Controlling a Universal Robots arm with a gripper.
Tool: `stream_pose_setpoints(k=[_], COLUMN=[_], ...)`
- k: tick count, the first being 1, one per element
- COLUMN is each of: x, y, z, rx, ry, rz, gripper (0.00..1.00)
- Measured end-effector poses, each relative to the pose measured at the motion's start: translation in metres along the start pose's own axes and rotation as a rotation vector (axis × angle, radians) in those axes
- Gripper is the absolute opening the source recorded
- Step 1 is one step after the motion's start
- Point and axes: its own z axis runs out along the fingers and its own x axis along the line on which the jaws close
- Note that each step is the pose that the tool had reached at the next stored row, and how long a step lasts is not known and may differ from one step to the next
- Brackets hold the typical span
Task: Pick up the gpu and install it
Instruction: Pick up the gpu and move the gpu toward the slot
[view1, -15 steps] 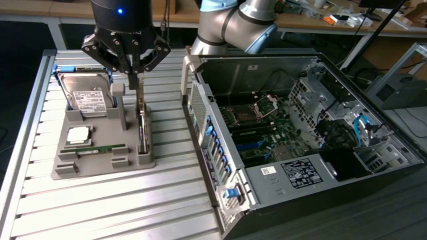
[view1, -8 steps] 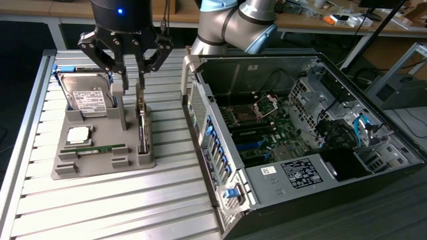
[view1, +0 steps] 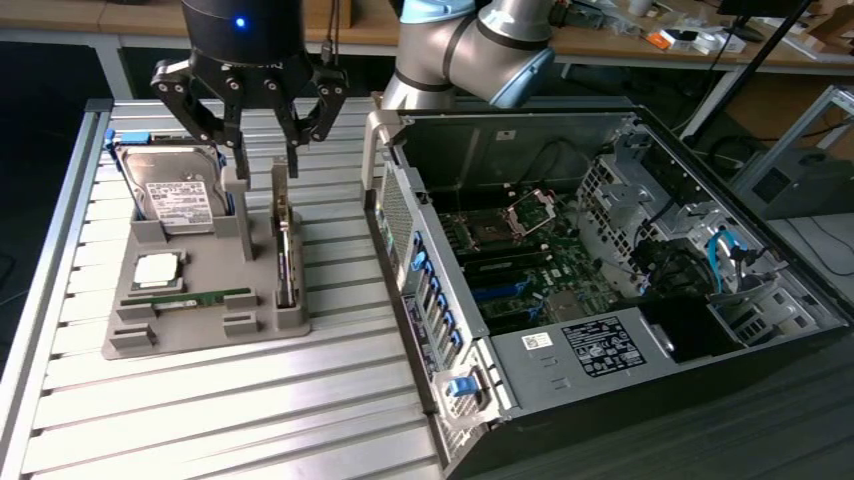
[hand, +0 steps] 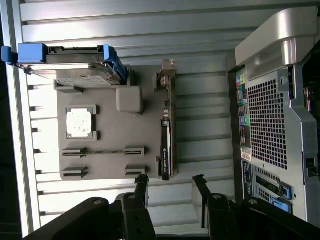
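The gpu (view1: 283, 243) stands on its edge in a slot along the grey holder tray (view1: 200, 335), on the side nearest the computer case. In the wrist view the gpu (hand: 167, 131) appears as a thin strip with a black block and a metal end. My gripper (view1: 263, 160) hangs above the tray's near half, over the gpu's near half and apart from it. Its fingers are open with nothing between them. From the wrist, the gripper (hand: 171, 183) straddles the line of the card, clear of it.
On the tray (hand: 115, 135) also sit a silver hard drive (view1: 180, 190) in a blue carrier, a CPU (view1: 156, 268) and a narrow RAM stick (view1: 187, 298). An open computer case (view1: 587, 270) lies on the exterior view's right, motherboard exposed. The slatted metal table (view1: 200, 420) runs beneath.
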Motion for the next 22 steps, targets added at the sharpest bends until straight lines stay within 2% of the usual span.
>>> stream_pose_setpoints(k=[22], x=[0.0], y=[-0.0006], z=[0.0118], rx=[0.0006], ry=[0.0001], rz=[0.0], gripper=[0.48])
